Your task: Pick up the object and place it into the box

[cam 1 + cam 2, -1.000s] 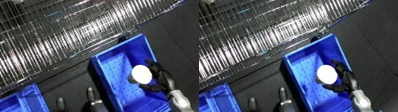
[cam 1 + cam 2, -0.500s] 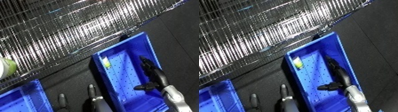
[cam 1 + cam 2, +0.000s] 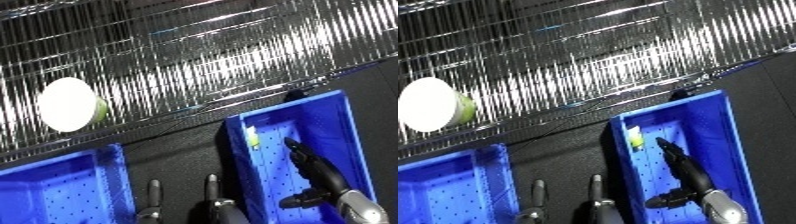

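Since the small yellow-green object (image 3: pixel 634 138) already lies in the right-hand blue bin (image 3: pixel 351 131), near its far-left corner, lift the empty right hand (image 3: pixel 313 169), fingers straight, straight up clear of the walls.

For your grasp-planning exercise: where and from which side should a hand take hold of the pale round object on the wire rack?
Grip the round object across its widest middle, coming from above: probably safest, since it looks rounded, handleless, and rests on the wire rack.
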Controlling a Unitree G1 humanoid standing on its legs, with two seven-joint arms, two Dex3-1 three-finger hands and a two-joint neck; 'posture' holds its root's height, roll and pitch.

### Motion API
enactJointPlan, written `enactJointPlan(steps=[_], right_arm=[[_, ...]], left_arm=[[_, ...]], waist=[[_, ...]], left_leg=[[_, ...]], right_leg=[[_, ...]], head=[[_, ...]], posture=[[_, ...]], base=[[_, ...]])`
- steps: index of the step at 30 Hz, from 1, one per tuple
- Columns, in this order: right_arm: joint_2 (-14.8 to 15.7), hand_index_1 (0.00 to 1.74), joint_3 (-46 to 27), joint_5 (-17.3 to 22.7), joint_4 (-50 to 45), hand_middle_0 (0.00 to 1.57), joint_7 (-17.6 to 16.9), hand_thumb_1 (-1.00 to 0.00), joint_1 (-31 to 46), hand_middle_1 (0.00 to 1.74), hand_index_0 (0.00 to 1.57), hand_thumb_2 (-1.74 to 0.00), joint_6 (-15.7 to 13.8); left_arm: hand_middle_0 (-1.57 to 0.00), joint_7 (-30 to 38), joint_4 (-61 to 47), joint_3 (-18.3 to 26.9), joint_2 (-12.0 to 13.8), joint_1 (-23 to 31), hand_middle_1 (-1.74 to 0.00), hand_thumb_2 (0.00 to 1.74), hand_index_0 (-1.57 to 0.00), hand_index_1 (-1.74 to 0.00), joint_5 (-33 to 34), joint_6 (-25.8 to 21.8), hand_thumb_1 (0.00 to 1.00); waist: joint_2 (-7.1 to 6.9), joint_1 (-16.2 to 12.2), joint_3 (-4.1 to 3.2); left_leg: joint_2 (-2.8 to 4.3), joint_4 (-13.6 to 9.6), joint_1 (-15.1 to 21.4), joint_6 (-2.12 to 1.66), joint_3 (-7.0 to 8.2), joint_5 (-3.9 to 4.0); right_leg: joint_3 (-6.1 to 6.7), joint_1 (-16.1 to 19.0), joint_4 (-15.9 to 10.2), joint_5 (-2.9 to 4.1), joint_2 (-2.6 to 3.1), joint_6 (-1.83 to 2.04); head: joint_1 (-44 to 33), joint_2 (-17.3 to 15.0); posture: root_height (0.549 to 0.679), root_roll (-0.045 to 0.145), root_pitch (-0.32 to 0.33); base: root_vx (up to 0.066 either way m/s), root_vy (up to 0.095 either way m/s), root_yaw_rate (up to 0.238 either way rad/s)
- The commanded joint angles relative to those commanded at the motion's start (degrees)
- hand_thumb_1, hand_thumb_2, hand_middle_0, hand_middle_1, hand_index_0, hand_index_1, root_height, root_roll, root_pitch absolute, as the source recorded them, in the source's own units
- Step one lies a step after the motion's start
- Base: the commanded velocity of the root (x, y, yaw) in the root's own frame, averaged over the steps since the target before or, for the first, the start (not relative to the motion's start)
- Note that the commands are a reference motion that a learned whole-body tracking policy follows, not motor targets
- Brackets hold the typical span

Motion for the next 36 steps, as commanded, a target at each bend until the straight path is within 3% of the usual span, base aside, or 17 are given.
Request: enactJointPlan(steps=[6,15,19,23,29,33,34,35,36], right_arm=[[2.1,0.00,0.3,0.9,2.6,0.00,-2.9,0.00,1.0,0.00,0.00,0.00,1.4],[3.8,0.00,1.1,0.5,8.3,0.00,-3.0,0.00,2.4,0.00,0.00,0.00,-0.4],[4.5,0.00,1.6,1.2,9.5,0.00,-3.1,0.00,2.4,0.00,0.00,0.00,-1.0],[5.2,0.00,2.0,2.4,9.7,0.00,-3.4,0.00,2.8,0.00,0.00,0.00,-1.1],[4.3,0.00,1.6,4.0,9.8,0.00,-3.1,0.00,4.5,0.00,0.00,0.00,-2.8],[2.9,0.00,0.7,7.7,10.8,0.00,-1.4,0.00,4.9,0.00,0.00,0.00,-3.1],[2.9,0.00,0.7,7.7,10.8,0.00,-1.4,0.00,4.9,0.00,0.00,0.00,-3.1],[2.3,0.00,0.0,9.6,10.6,0.00,-0.4,0.00,5.4,0.00,0.00,0.00,-2.7],[2.0,0.00,-0.3,10.1,10.3,0.00,-0.1,0.00,5.7,0.00,0.00,0.00,-2.6]], left_arm=[[0.00,-0.1,0.1,-1.1,0.1,-0.7,0.00,0.00,0.00,0.00,1.1,-0.5,0.00],[0.00,0.2,-0.2,-1.7,-0.5,-0.7,0.00,0.00,0.00,0.00,0.9,-1.8,0.00],[0.00,0.7,-1.1,-1.4,-0.1,-0.8,0.00,0.00,0.00,0.00,0.9,-2.7,0.00],[0.00,0.3,-4.6,-0.9,0.9,-0.5,0.00,0.00,0.00,0.00,1.5,-5.9,0.00],[0.00,0.3,-20.0,-3.2,5.0,0.6,0.00,0.00,0.00,0.00,0.3,-13.1,0.00],[0.00,1.1,-31.9,-3.9,10.1,0.9,0.00,0.00,0.00,0.00,-1.4,-16.2,0.00],[0.00,1.1,-31.9,-3.9,10.1,0.9,0.00,0.00,0.00,0.00,-1.4,-16.2,0.00],[0.00,1.4,-39.0,-3.4,13.0,1.7,0.00,0.00,0.00,0.00,-2.2,-16.6,0.00],[0.00,1.7,-42.6,-2.8,14.2,2.4,0.00,0.00,0.00,0.00,-2.5,-16.5,0.00]], waist=[[0.06,1.3,-0.22],[0.07,3.1,0.16],[-0.15,3.8,0.37],[-0.57,4.7,0.84],[-0.40,6.4,2.12],[-0.29,7.6,2.60],[-0.29,7.6,2.60],[-0.22,8.1,2.73],[-0.16,8.3,2.78]], left_leg=[[-0.44,0.5,-0.7,0.11,-0.74,0.18],[-1.09,2.8,-1.3,0.66,-1.69,-0.80],[-1.15,3.5,-1.7,0.81,-1.99,-1.05],[-1.06,3.1,-1.8,0.73,-2.44,-0.77],[-0.98,1.3,-1.6,0.71,-3.33,0.02],[-1.27,1.2,-2.1,0.68,-3.72,-0.10],[-1.27,1.2,-2.1,0.68,-3.72,-0.10],[-1.51,1.3,-2.4,0.63,-3.93,-0.25],[-1.64,1.3,-2.4,0.58,-4.04,-0.28]], right_leg=[[-0.96,0.0,-0.3,0.61,-0.66,0.52],[-1.89,0.2,0.2,0.88,-1.41,0.91],[-2.30,0.1,0.7,0.82,-1.63,1.04],[-2.88,0.1,0.9,0.78,-1.89,1.12],[-3.91,0.4,1.1,0.81,-2.53,1.35],[-4.69,0.2,0.6,1.27,-3.06,1.48],[-4.69,0.2,0.6,1.27,-3.06,1.48],[-5.07,0.3,0.4,1.46,-3.25,1.47],[-5.26,0.4,0.3,1.54,-3.35,1.46]], head=[[-5.5,1.2],[-14.3,3.0],[-16.4,2.3],[-16.7,0.2],[-14.1,-0.4],[-10.1,-0.6],[-10.1,-0.6],[-7.9,-0.9],[-6.9,-1.0]], posture=[[0.650,0.057,0.023],[0.648,0.052,0.009],[0.648,0.048,0.007],[0.647,0.045,0.007],[0.647,0.041,0.006],[0.648,0.041,0.013],[0.648,0.041,0.013],[0.649,0.042,0.016],[0.649,0.042,0.016]], base=[[0.016,-0.015,0.283],[0.025,0.015,0.112],[0.010,-0.004,0.062],[-0.009,-0.016,0.049],[-0.025,-0.005,0.069],[-0.036,-0.023,0.142],[-0.031,-0.028,0.144],[-0.012,-0.022,0.160],[-0.007,-0.019,0.163]])
